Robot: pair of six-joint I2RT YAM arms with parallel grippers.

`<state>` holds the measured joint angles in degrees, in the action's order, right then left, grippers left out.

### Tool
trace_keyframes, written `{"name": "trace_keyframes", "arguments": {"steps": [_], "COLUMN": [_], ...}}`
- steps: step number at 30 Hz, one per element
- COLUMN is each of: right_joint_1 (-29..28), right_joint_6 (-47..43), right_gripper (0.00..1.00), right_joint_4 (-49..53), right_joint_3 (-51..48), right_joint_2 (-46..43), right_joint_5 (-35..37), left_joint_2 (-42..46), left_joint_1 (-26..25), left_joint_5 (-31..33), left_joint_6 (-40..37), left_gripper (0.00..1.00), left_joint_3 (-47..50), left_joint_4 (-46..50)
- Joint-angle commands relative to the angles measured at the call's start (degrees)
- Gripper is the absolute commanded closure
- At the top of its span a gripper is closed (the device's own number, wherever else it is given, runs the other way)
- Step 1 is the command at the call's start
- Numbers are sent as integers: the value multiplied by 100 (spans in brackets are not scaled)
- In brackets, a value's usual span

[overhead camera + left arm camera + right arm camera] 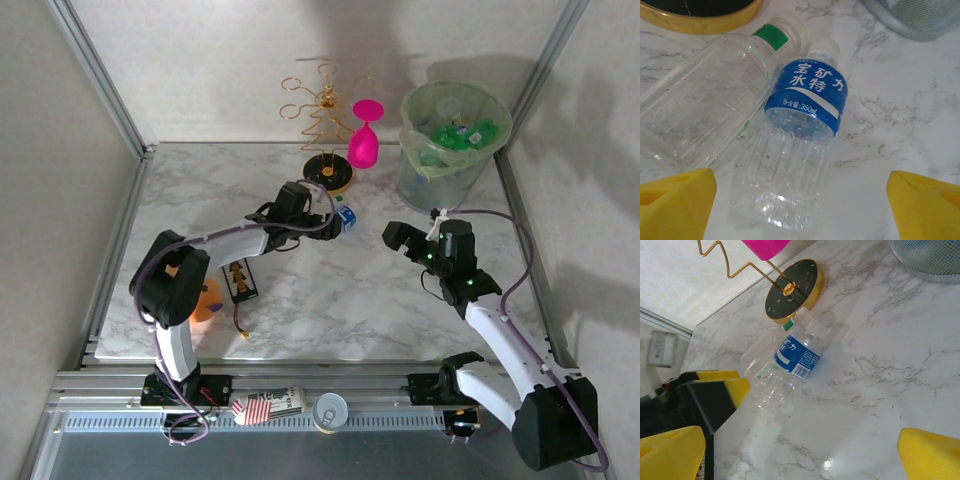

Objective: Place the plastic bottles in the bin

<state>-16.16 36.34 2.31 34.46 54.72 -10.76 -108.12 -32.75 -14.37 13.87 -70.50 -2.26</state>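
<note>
Two plastic bottles lie side by side on the marble near the gold stand's base. One is clear with a blue label (807, 97) (796, 358) (346, 218). The other is clear with a green neck band (705, 115) (757, 365). My left gripper (800, 210) (335, 215) is open, its yellow fingertips (675, 205) standing wide on either side of the blue-labelled bottle's base without touching it. My right gripper (800, 455) (400, 238) hovers open and empty to the right of them. The bin (452, 170) stands at the back right with several bottles inside.
A pink wine glass (363, 145) hangs on the gold wire stand (325, 105), whose round base (792, 290) lies just behind the bottles. A black pack (240, 280) and an orange object (205, 303) lie left. A can (330, 410) and a red-labelled item (268, 405) rest on the front rail.
</note>
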Motion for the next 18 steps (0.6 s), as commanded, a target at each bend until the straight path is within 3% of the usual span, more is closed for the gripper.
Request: {"name": "trace_keyframes", "arguments": {"steps": [1, 18], "right_joint_1": [-27, -21], "right_joint_6": [122, -28], "right_gripper": [1, 1], "right_joint_4": [-257, -231], "right_joint_3": [-17, -92], "right_joint_2": [-119, -145], "right_joint_5": [-58, 197], "left_joint_2": [-378, -930], "left_joint_1": [32, -144], "left_joint_5": [-16, -92], "left_joint_6": [-99, 52], "left_gripper": [14, 17], "left_joint_3": [-390, -536], "left_joint_4": [444, 536]}}
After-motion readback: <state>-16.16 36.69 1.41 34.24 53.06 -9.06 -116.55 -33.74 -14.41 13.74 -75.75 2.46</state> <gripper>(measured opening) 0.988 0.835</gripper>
